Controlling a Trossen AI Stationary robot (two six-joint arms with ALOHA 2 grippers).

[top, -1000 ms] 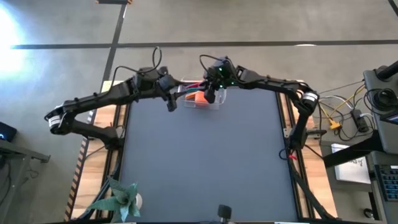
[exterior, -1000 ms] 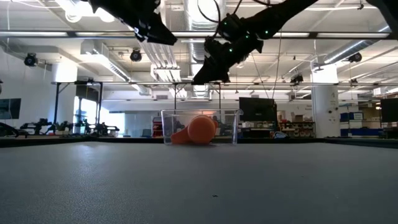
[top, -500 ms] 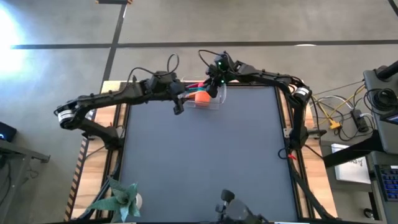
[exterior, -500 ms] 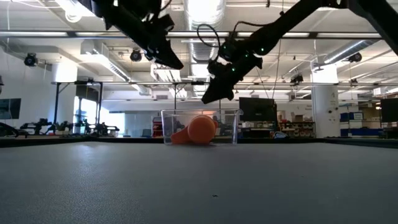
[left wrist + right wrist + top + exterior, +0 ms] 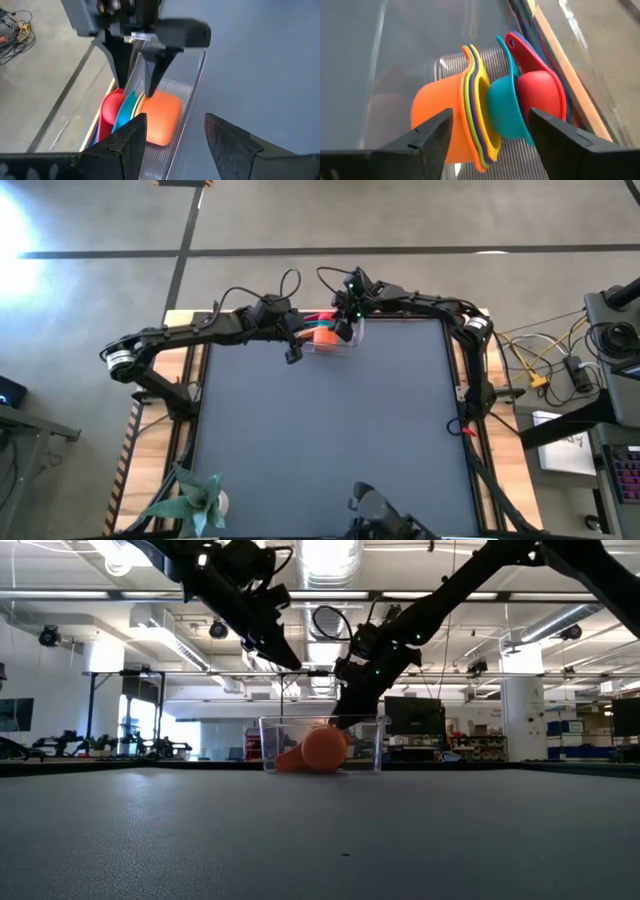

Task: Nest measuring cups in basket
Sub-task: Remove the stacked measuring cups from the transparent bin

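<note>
Under the strip lights of an open-plan lab, a clear basket (image 5: 335, 340) sits at the far edge of a dark grey table (image 5: 320, 440) with the measuring cups (image 5: 485, 117) lying on their sides inside it: orange, green, purple and yellow nested in one stack, light blue and red pressed against its open end. The right gripper (image 5: 343, 327) hangs over the cups with fingers wide and empty, and the left gripper (image 5: 292, 352) waits just beside the basket, fingers parted around nothing. The thin, stiff plastic cups look light and slippery, likely best pinched at a rim or flat handle.
</note>
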